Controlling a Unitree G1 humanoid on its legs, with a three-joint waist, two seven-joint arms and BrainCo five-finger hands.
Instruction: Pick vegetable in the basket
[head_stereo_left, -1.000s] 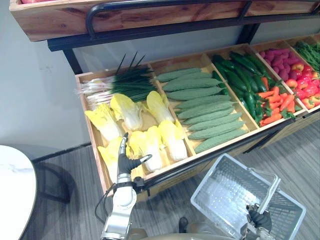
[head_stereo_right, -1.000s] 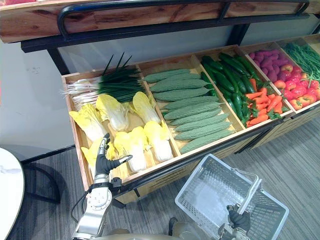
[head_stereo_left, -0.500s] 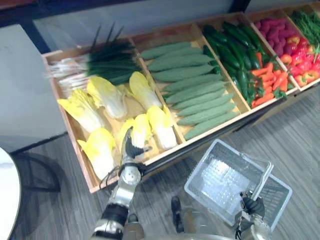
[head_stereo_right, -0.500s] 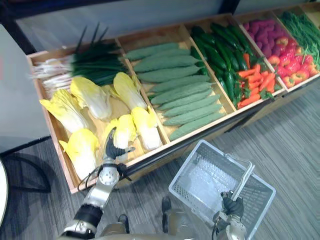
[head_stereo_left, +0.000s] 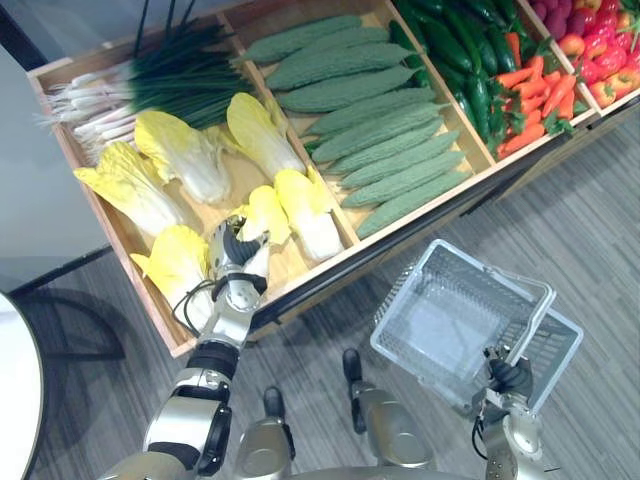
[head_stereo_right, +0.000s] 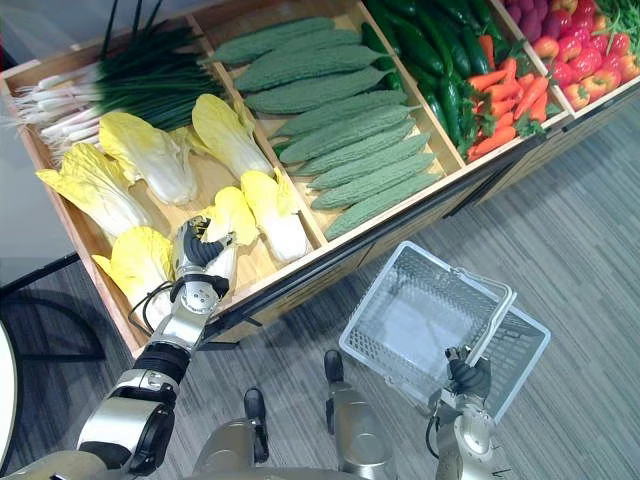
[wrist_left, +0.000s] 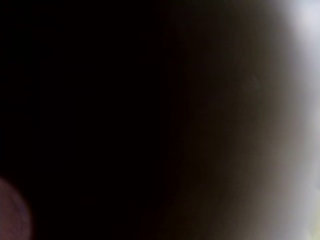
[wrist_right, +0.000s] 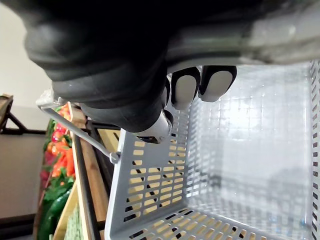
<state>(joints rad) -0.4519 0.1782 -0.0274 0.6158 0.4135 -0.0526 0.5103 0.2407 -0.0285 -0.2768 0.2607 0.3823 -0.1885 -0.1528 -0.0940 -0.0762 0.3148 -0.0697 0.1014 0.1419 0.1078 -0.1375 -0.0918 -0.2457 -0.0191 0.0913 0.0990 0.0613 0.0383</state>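
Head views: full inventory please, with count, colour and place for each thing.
wooden crate: one, tan, divided into compartments, across the top
cabbages: six, yellow-white, left compartment
spring onions: one bunch, green-white, behind the cabbages
bitter gourds: roughly ten, pale green, middle compartment
cucumbers: a pile, dark green, next compartment
carrots: a pile, orange, in front of the cucumbers
peppers: several, red and yellow, far right
purple vegetables: several, behind the peppers
basket: one, grey, empty, lower right
table: one, white, lower left edge
left hand: on a front cabbage
right hand: curled round the basket handle
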